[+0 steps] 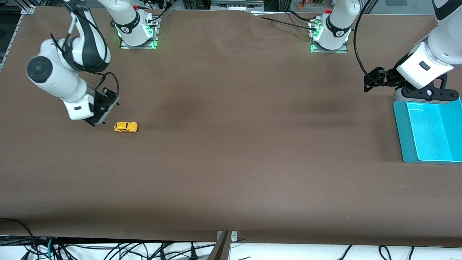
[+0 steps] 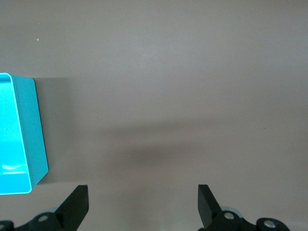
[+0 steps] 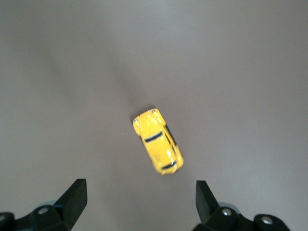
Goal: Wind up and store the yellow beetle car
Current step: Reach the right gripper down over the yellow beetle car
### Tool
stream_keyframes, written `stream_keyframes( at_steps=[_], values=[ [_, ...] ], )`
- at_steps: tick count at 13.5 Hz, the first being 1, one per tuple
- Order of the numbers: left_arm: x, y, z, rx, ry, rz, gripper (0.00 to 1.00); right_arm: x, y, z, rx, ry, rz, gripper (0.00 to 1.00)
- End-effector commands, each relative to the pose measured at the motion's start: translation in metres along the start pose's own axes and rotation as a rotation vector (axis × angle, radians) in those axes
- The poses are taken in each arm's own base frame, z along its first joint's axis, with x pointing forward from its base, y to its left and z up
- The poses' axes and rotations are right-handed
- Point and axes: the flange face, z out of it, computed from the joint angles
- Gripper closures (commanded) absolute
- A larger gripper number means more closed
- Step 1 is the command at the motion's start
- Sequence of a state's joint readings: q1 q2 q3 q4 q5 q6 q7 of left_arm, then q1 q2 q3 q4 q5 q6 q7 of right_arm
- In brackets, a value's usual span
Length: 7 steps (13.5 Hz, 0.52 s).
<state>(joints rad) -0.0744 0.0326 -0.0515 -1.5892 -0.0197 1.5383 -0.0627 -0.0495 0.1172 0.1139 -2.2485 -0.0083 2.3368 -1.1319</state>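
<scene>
Front view, scanning across from the right arm's end: right gripper (image 1: 98,121) up over the brown table (image 1: 231,162) just beside the yellow beetle car (image 1: 125,126), toward the right arm's end of it, not touching. Car on its wheels on bare tabletop, lengthwise along the table, well apart from everything else. Middle of the table: only shadows. At the left arm's end: left gripper (image 1: 371,81) pointing almost straight down from the wrist, above the tabletop beside the turquoise bin (image 1: 408,141). Bin at the table edge, cut off by the frame, nothing visible inside; wrist housing overlapping the bin's rim nearest the bases.

Left wrist view: black fingertips (image 2: 77,204) spread wide, nothing between them, just tabletop below. One whole side of the turquoise bin (image 2: 41,144) in view off to the side, clear of the fingers.

Right wrist view: right gripper (image 3: 139,199) jaws wide apart, empty. Yellow beetle car (image 3: 158,140) on the table ahead of the fingertips, angled diagonally to the finger line, roughly centred between them but not yet inside the gap. Dark windows visible on the roofline.
</scene>
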Motion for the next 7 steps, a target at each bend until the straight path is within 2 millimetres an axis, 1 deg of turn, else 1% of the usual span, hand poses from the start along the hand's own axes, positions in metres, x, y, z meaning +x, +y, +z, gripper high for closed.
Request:
stream_keyframes(
  at_steps=[1, 4, 7],
  values=[
    [0.001, -0.002, -0.006, -0.013, -0.006, 0.016, 0.00, 0.001, -0.001, 0.038, -0.012, 0.009, -0.239, 0.00],
    [0.001, -0.002, -0.006, -0.013, -0.011, 0.016, 0.00, -0.002, -0.003, 0.074, -0.006, 0.018, -0.364, 0.00],
    [0.001, -0.003, -0.005, -0.013, -0.012, 0.015, 0.00, -0.005, -0.003, 0.096, -0.016, 0.027, -0.411, 0.00]
  ],
)
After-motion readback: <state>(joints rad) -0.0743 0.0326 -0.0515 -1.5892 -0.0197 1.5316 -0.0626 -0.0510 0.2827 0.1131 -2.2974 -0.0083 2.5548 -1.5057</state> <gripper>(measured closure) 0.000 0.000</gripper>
